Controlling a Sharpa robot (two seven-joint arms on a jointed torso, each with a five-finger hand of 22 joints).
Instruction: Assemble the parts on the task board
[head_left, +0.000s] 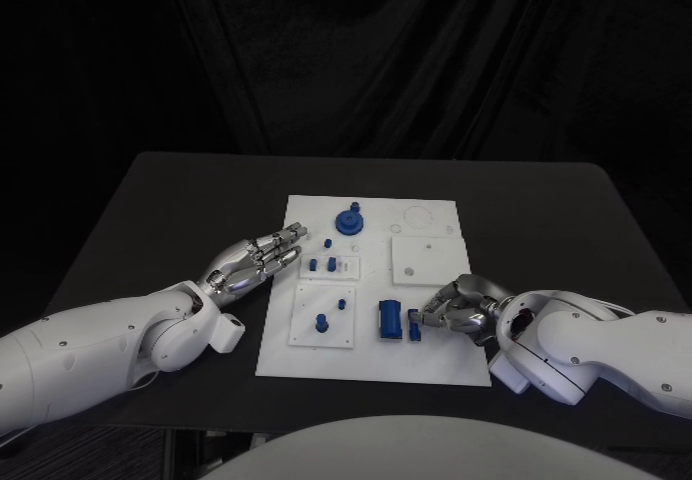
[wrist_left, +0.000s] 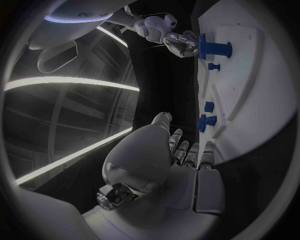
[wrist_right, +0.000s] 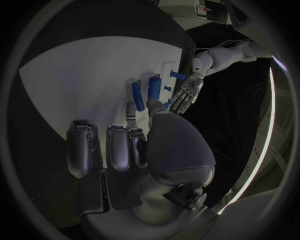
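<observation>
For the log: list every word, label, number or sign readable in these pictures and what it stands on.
None can be read.
Dark marks on the robot's white shell in the left wrist view: mirrored and cut off, unreadable.
The task board, the blue parts and both hands: no lettering visible.

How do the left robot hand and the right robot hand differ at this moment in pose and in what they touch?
The left robot hand lies flat with fingers stretched out at the left edge of the task board, holding nothing; the right robot hand has fingers curled at a small blue part near the board's front, beside a larger blue block. The left reaches toward the board's middle, the right stays near its front right. Both are silver, on white arms.
</observation>
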